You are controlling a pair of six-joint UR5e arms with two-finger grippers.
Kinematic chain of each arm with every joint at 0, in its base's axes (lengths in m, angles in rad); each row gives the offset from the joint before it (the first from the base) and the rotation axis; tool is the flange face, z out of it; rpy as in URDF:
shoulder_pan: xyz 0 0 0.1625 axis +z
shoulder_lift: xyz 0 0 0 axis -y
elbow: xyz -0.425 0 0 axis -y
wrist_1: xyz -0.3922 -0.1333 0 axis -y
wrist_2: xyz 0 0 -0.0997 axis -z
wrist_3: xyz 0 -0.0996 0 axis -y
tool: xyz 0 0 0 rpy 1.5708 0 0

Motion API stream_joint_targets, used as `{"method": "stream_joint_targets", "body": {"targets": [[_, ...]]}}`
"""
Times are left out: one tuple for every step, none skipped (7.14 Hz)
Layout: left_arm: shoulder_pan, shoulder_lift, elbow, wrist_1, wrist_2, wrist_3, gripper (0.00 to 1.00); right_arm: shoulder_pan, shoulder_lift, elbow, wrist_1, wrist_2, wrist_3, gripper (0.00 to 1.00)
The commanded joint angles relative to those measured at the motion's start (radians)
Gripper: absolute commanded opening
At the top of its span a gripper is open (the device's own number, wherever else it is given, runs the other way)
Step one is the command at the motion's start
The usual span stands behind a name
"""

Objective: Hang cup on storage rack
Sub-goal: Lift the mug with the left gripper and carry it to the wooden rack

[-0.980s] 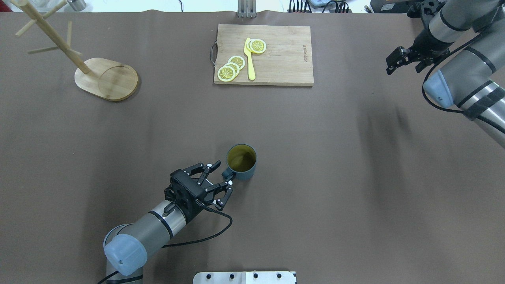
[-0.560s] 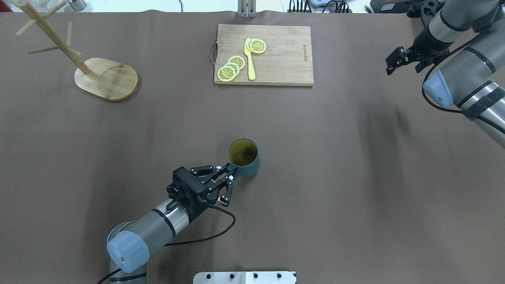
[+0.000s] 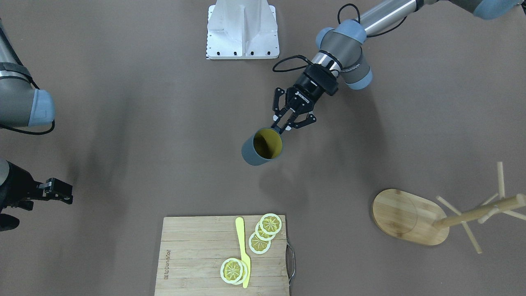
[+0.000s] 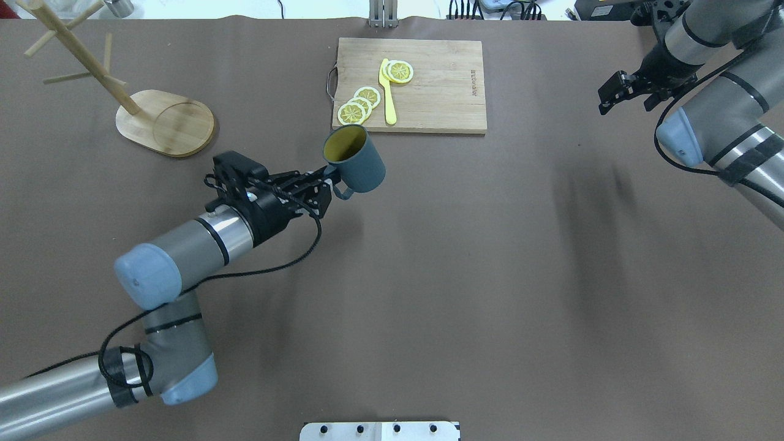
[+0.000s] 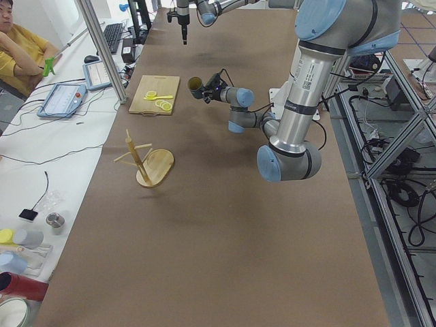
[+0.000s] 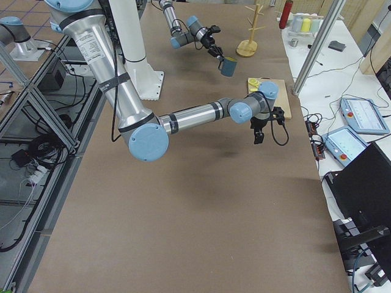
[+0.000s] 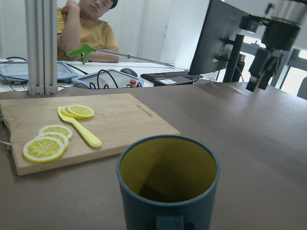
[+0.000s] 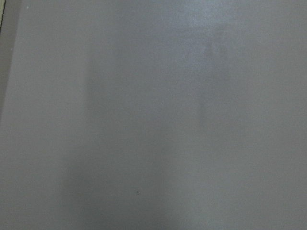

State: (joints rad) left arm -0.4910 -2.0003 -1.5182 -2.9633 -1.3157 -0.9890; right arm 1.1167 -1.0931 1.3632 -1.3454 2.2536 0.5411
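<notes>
The dark teal cup with a yellowish inside is held in the air above the table, tilted, just in front of the cutting board. My left gripper is shut on its loop handle. The cup also shows in the front view, with the left gripper behind it, and it shows at the bottom middle of the left wrist view. The bamboo storage rack stands at the far left with bare pegs; it also shows in the front view. My right gripper hangs open and empty at the far right.
A wooden cutting board with lemon slices and a yellow knife lies at the far middle. A metal mount plate sits at the near edge. An operator sits beyond the table's far side.
My left gripper closed on the cup's handle, lifted the cup off the table and carried it up and away from me. The right arm has barely moved.
</notes>
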Motion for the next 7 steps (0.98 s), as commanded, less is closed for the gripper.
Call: {"method": "stream_joint_targets", "body": {"targets": [[-0.205,0.035,0.004,-0.052,-0.199,-0.391,0.00,0.002,-0.007,-0.002,0.034,-0.024,-0.001,1.00],[-0.297,0.046,0.022,-0.096,-0.245,-0.657,0.00,0.000,-0.013,-0.003,0.044,-0.044,0.000,1.00],[-0.372,0.040,0.074,-0.109,-0.326,-0.727,0.00,0.000,-0.014,-0.001,0.046,-0.046,0.000,1.00],[-0.461,0.035,0.163,-0.127,-0.367,-0.889,0.00,0.000,-0.014,0.002,0.060,-0.060,0.003,1.00],[-0.522,-0.022,0.243,-0.137,-0.432,-1.095,0.00,0.000,-0.014,0.004,0.066,-0.065,0.003,1.00],[-0.564,-0.037,0.254,-0.141,-0.435,-1.351,0.00,0.000,-0.013,0.004,0.066,-0.066,0.002,1.00],[-0.572,-0.035,0.272,-0.173,-0.433,-1.498,0.00,0.000,-0.010,0.005,0.066,-0.068,0.002,1.00]]}}
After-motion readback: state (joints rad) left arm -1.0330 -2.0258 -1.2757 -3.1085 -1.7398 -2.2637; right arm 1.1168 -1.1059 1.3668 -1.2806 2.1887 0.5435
